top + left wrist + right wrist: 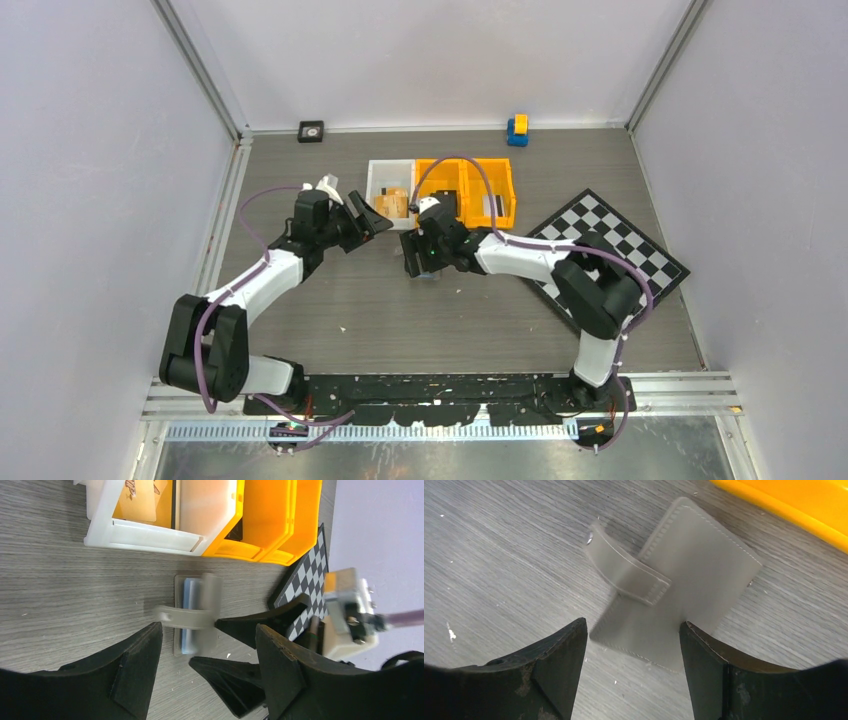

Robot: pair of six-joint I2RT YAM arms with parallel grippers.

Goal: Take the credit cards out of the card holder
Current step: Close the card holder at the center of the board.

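Note:
The card holder [694, 575], a flat grey wallet with a strap across it, lies on the table in front of the bins. In the left wrist view [210, 595] it is blurred, and a blue-grey strip shows between its flaps. In the top view it is mostly hidden under my right gripper [414, 260]. That gripper [634, 625] is open, its fingers straddling the wallet's near edge. My left gripper [209, 630] is open and empty, just left of the wallet [372, 225]. An orange credit card [140, 500] lies in the white bin [378, 172]. A blue card shows in the wallet.
Two orange bins [470, 170] stand right of the white bin; one holds a dark card [490, 208]. A checkerboard mat [625, 245] lies at the right. A blue and yellow block [517, 129] and a small black object [311, 131] sit by the back wall.

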